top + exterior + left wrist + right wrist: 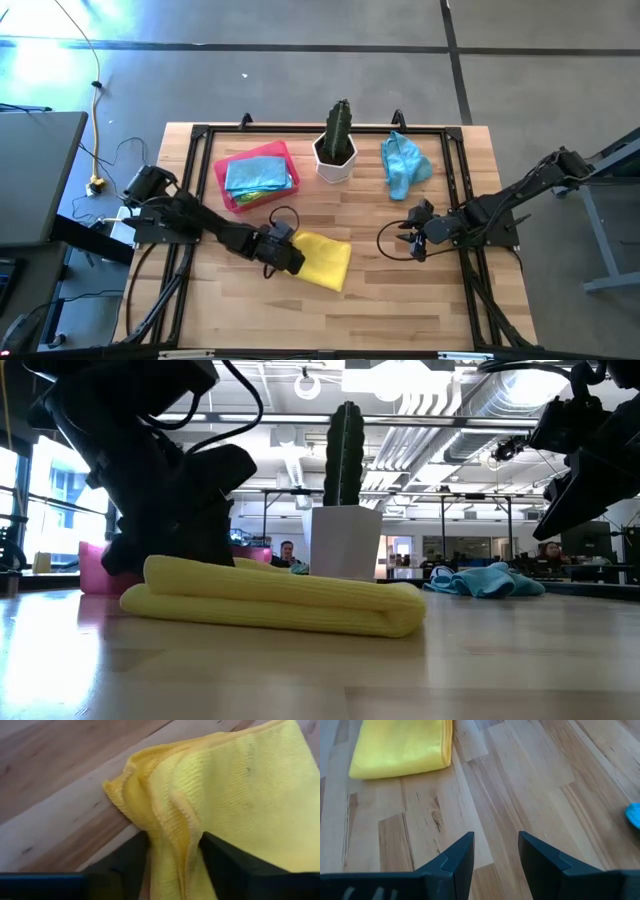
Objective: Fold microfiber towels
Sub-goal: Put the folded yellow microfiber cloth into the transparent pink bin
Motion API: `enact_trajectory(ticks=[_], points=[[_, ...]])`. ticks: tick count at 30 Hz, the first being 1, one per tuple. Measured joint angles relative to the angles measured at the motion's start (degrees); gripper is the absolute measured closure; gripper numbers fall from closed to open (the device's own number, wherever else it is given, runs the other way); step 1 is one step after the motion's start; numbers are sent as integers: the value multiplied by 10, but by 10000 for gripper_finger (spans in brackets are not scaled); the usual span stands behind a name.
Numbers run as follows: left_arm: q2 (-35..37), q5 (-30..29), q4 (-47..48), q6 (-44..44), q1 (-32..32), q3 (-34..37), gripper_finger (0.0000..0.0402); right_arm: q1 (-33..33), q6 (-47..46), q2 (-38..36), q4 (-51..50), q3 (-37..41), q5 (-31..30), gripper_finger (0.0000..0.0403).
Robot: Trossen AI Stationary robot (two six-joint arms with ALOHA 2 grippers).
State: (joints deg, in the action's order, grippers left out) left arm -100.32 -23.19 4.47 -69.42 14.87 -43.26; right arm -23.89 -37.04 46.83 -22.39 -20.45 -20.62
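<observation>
A yellow microfiber towel (325,262) lies folded on the wooden table, near the middle; it also shows in the low view (270,600). My left gripper (285,250) is closing on its left end. My right gripper (412,240) hangs open and empty to the right of the towel, above bare wood; in its wrist view (495,855) the yellow towel (400,747) lies farther off. A light blue towel (403,165) lies crumpled at the far right. More towels, blue and green, lie in the pink tray (225,185). My left gripper has the yellow towel's left end (175,835) between its two still-open fingers (127,862), over several stacked layers whose hemmed edges show. The fingers come slanting down from the table's left. The towel lies flat on the table, slack.
A white pot with a cactus (337,150) stands at the far middle, between the pink tray and the blue towel. A black frame (200,135) runs around the table top. There is bare wood along the near edge (330,320).
</observation>
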Motion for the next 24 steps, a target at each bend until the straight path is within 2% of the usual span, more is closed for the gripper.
enact_trajectory(ticks=[6, 8, 12, 16, 24], points=[[-5, -15, 6, 36, -5, -11, 365, 0, 0, 0, 0, 0, 0, 258], [-1, -2, 7, 48, -11, -17, 390, 0, 0, 0, -1, 0, 0, 258], [10, 3, 27, 80, -33, -42, 382, 0, 0, 0, 0, 0, 0, 258], [19, -3, 54, 142, -70, -86, 395, 0, 0, 0, 0, 0, 0, 258], [36, -64, 146, 269, -175, -187, 396, 0, 0, 0, -1, 0, 0, 258]])
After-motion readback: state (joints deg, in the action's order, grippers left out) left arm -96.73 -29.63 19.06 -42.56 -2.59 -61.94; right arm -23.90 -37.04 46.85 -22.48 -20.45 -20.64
